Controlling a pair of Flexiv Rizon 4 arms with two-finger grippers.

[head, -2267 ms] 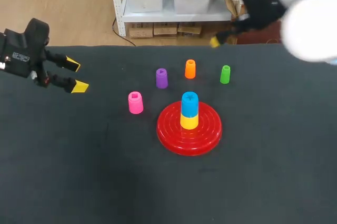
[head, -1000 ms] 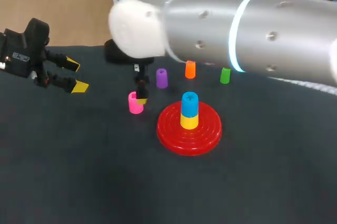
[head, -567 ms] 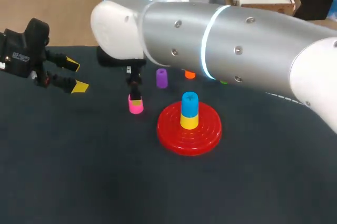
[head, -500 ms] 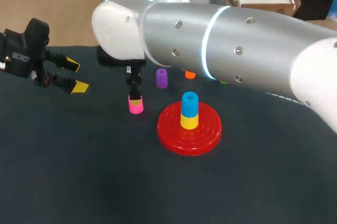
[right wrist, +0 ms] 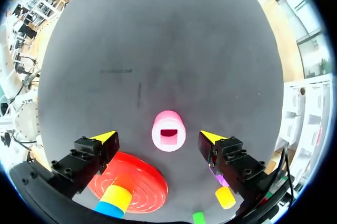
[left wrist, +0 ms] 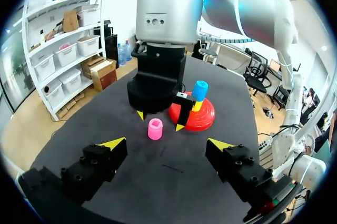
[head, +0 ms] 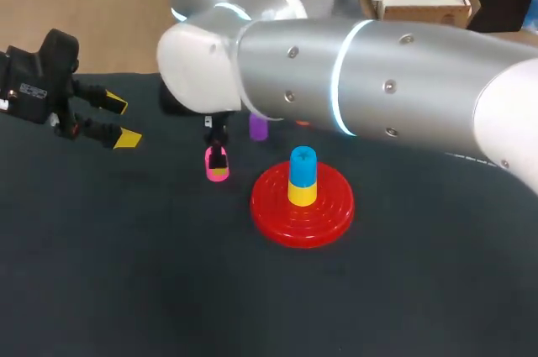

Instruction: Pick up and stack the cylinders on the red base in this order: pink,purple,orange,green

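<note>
1 pink cylinder (right wrist: pixel 168 130) stands upright, recess up, between fingers of right gripper (right wrist: pixel 158 136)

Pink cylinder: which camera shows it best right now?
Right wrist view: the pink cylinder sits whole and central between the open fingers of the right gripper, top hole visible. Left wrist view shows it small, side-on, under that gripper. Head view has a finger partly covering it.

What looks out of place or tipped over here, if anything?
Nothing is tipped or spilled. One oddity: the red base already carries a yellow cylinder with a blue cylinder on top, which the stacking order does not name. The pink cylinder stands upright.
</note>
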